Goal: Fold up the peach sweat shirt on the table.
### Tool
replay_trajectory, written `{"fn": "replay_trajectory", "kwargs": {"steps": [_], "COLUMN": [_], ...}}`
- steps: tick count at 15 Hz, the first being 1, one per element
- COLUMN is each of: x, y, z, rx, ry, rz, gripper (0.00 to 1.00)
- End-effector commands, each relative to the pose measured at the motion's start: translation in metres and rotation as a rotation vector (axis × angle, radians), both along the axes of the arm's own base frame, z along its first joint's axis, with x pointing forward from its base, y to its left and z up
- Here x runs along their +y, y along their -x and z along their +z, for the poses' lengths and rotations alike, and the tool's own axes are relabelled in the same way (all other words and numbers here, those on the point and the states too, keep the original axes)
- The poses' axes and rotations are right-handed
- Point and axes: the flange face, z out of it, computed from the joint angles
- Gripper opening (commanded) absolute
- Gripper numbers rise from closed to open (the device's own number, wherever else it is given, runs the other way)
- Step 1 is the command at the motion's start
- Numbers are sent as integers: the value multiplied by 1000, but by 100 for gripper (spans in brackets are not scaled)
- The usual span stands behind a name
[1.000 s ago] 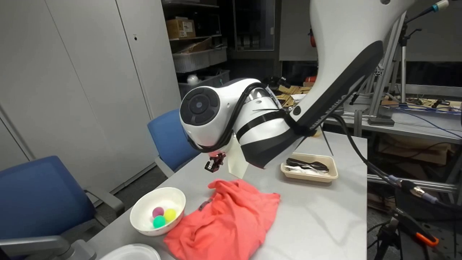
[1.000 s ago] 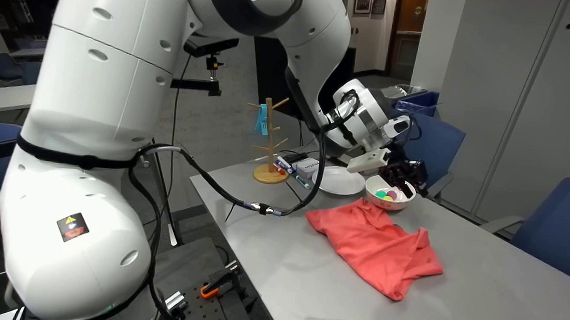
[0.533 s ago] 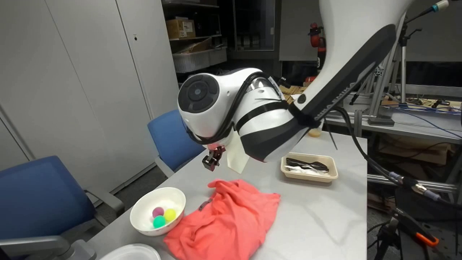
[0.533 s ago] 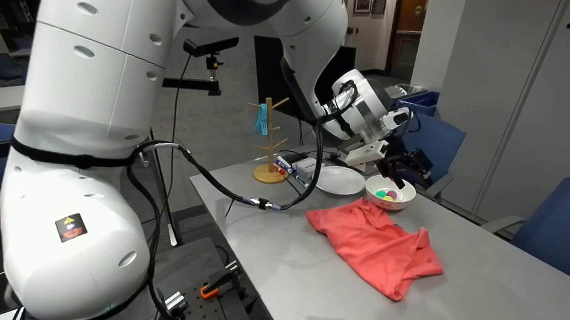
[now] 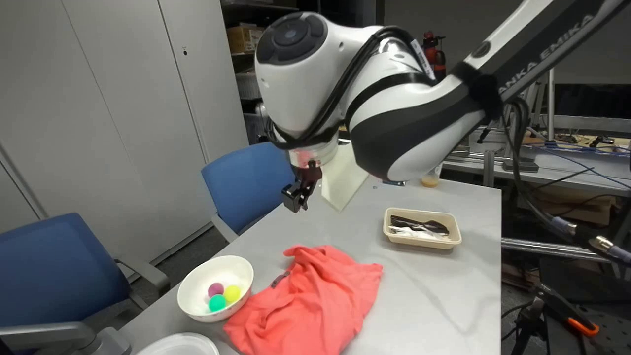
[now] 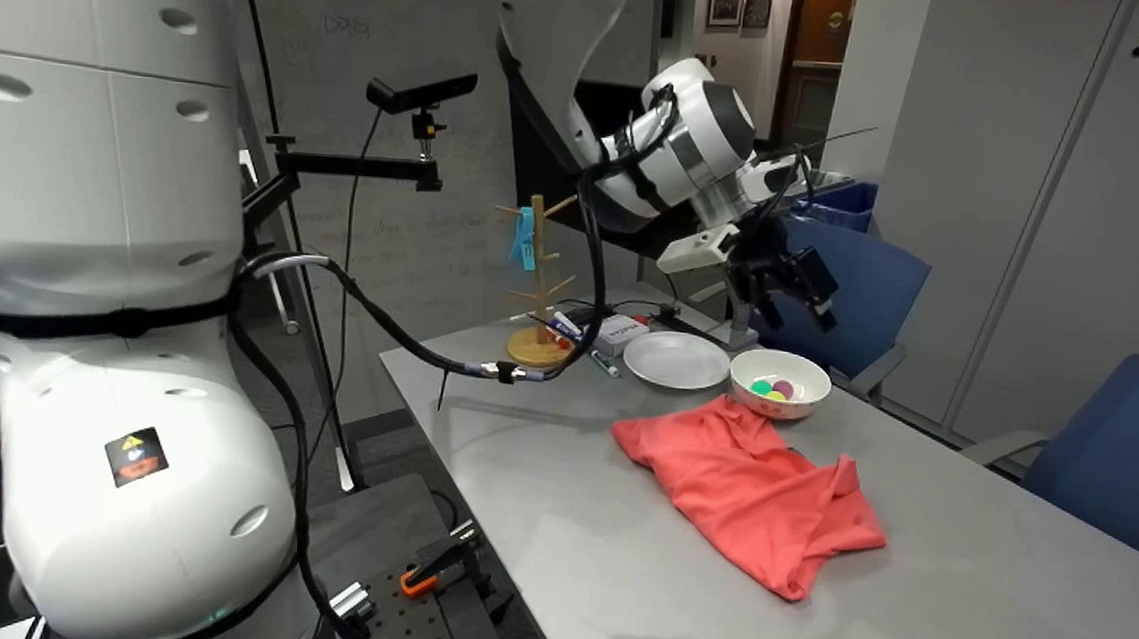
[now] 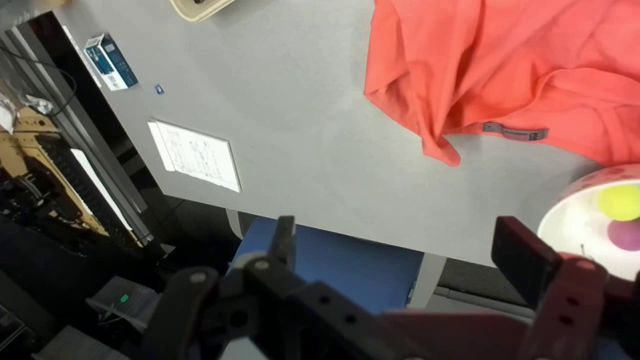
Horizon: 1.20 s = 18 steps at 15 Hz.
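Coral, soft-looking and probably light, the shirt is likely best pinched at its jutting corner by the spread, empty gripper.

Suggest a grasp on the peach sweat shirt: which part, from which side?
I'd pinch the narrow pointed flap of the peach sweat shirt, near the grey tag, coming from above on the side facing the blue chair. It juts beyond the shirt's edge and lies apart from the bowl, so the open gripper could probably straddle it.
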Motion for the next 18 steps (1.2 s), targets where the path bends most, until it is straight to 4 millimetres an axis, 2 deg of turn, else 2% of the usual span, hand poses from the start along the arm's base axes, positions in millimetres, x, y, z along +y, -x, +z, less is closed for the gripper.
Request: {"fn": "replay_trajectory", "kwargs": {"steps": [1,6,11,14,15,18], "x": [7,18,28,33,38,37], "y": [41,90,147,174,151,167], "z": [37,66,67,68,62,65], "rx": [13,18,42,23,53,42], "ry": [-99,-254,-389,-401,-385,-380], "rz": [-29,-89,-136,-160,-152,-147], "gripper": [100,100,100,100,100,100]}}
